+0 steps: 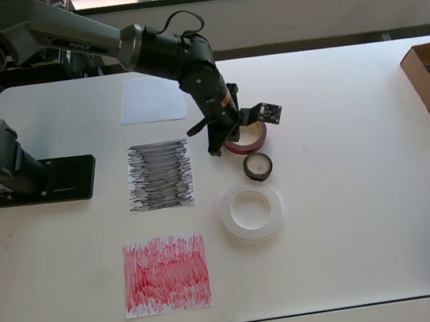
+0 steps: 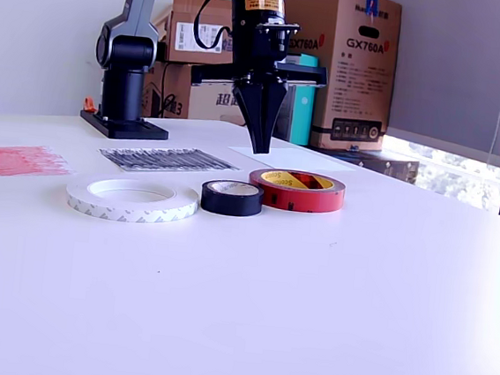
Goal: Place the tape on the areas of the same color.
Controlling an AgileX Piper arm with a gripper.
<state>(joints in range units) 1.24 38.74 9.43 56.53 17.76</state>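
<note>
Fingers [image 2: 259, 144]: pressing together, holding nothing, hanging just above the bench [image 2: 382, 289].
Red tape [image 2: 297, 190]: lying beside the fingertips, untouched.

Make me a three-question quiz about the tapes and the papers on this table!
1. In the overhead view, which sheet lies between the other two?
A. black-scribbled sheet
B. white sheet
C. red-scribbled sheet

2. How many tape rolls are on the table?
A. two
B. three
C. four

3. Where is the red tape now?
A. on the red-scribbled sheet
B. lifted in the gripper
C. flat on the table

Answers: 1 A, it is the middle sheet. 2 B, red tape, black tape and whitish tape. 3 C, the exterior view shows the gripper above it.
</note>
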